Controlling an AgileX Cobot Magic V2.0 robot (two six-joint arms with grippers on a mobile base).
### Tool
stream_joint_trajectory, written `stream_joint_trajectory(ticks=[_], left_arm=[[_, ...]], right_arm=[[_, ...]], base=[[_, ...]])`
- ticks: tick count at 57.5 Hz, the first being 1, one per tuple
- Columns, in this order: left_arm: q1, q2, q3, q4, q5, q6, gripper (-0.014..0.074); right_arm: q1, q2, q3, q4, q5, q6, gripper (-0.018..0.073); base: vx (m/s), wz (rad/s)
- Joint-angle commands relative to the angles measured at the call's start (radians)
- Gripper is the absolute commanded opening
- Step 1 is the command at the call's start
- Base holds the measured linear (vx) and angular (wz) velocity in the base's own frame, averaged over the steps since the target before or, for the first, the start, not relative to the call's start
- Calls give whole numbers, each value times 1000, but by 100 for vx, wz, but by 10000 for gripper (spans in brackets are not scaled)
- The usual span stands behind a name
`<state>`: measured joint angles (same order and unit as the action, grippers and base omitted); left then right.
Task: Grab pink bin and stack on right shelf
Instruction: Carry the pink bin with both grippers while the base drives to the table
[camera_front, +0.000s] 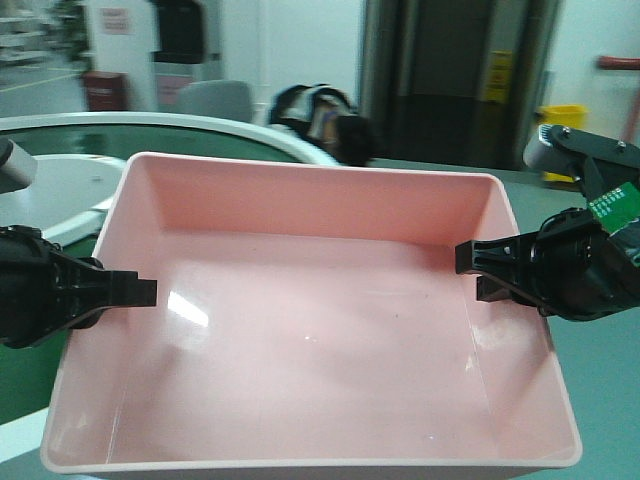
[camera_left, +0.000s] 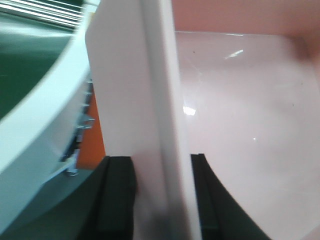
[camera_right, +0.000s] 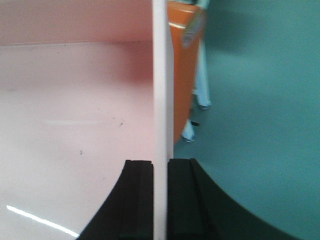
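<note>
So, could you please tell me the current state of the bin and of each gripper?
pink bin: upright, empty, gripped at both side walls.
left gripper: shut on the bin's left wall, one finger inside, one outside.
right gripper: shut on the bin's right wall, one finger inside, one outside.

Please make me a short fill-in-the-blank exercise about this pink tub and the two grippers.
1. The wide, shallow pale-pink plastic bin holds ____ inside.
2. Of the bin's four walls, the right gripper pinches the ____ one.
3. The left gripper has one finger inside the bin and one ____.
Missing words: nothing; right; outside.
</note>
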<state>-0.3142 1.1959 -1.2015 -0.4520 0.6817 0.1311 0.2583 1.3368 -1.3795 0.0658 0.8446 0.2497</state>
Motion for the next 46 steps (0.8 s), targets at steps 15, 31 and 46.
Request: stream_joint_trajectory(ticks=[15, 31, 46], left_arm=[[-8, -38, -31, -76, -75, -1, -5], [-8, -38, -31, -76, -75, -1, -5], [-8, -38, -31, -76, -76, -1, -5]], right_arm=[[-7, -28, -33, -10, -78, -7, -9], [-7, -28, -33, -10, -60, -7, -9], [-7, -28, -33, -10, -41, -7, -9]], base=[[-9, -84], [2, -84], [16, -65]])
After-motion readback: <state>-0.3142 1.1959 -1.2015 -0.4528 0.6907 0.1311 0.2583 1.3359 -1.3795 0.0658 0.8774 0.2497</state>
